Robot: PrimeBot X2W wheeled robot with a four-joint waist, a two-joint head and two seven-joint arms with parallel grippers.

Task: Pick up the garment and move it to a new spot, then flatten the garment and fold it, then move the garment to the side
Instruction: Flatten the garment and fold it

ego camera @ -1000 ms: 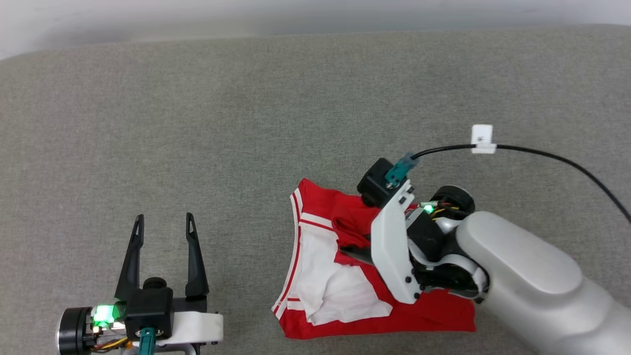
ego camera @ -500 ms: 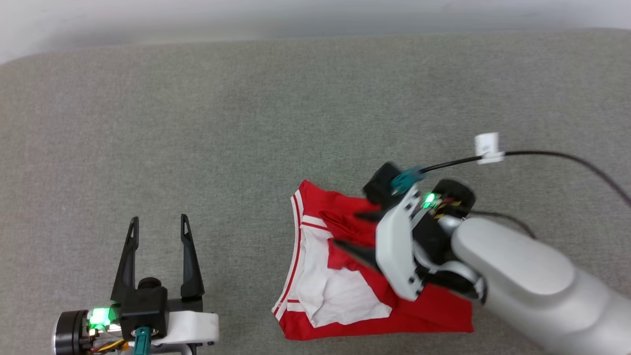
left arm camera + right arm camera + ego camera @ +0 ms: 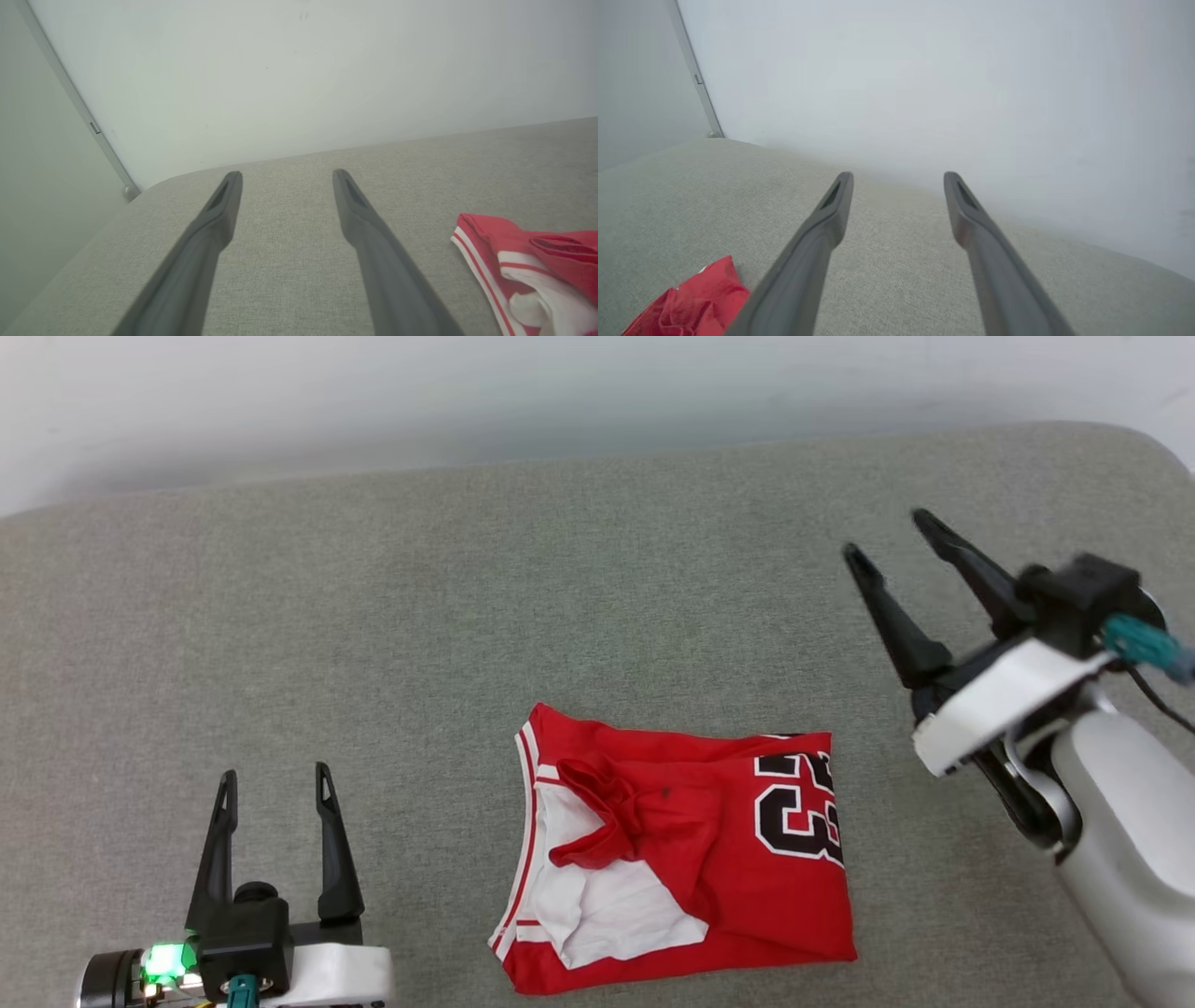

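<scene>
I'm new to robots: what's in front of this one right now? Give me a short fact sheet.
surface: grey fabric
garment: red jersey, roughly folded, lying on the surface, "23" at its right edge, white sleeve at its left
left hand: open, empty, left of the garment, not touching
right hand: open, empty, right of the garment, not touching

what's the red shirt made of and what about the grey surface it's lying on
The garment looks like thin, soft knit jersey cloth with a matte finish: it folds limply and bunches into small wrinkles. The grey surface looks like woven upholstery fabric, also matte, with a fine visible weave and softly rounded edges, so it is probably padded underneath.
</scene>
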